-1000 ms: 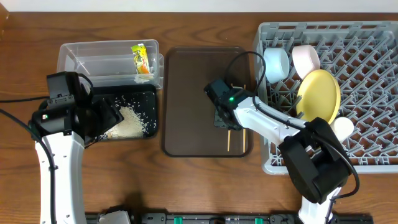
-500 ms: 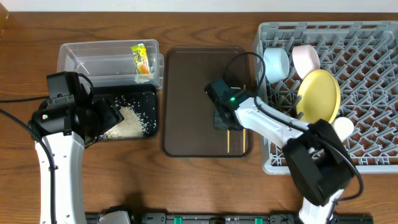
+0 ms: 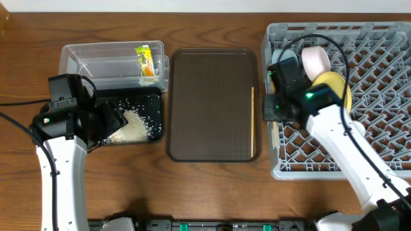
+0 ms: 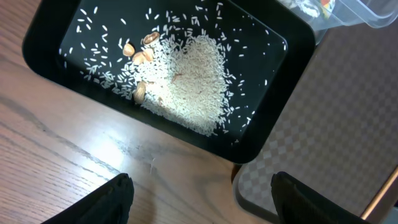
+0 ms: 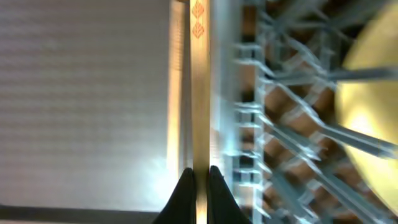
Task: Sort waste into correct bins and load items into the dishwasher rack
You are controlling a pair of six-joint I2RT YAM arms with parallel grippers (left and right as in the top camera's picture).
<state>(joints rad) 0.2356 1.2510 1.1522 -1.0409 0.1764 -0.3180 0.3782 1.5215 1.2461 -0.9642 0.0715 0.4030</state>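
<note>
My right gripper [image 3: 275, 110] [image 5: 200, 183] is shut on a thin wooden chopstick [image 5: 200, 93], hovering over the left edge of the grey dishwasher rack [image 3: 385, 77]. A second chopstick [image 3: 252, 122] [image 5: 175, 93] lies along the right side of the brown serving tray [image 3: 212, 102]. In the rack stand a light blue bowl [image 3: 286, 64], a pink bowl [image 3: 314, 59], a yellow plate [image 3: 334, 93] and a white cup [image 3: 355, 131]. My left gripper [image 3: 108, 122] [image 4: 205, 202] hangs open above the black tray [image 4: 74, 25] of rice scraps [image 4: 193, 81]. The yellow-green wrapper [image 3: 146, 59] lies in the clear tub [image 3: 96, 61].
The clear tub sits behind the black tray at the left, close against the brown serving tray. The rack fills the right of the table. Bare wood runs along the front edge [image 3: 205, 192].
My right arm has swung from the brown tray's middle over to the rack's left edge, carrying one chopstick. The other chopstick stays on the tray. The left arm has not moved.
</note>
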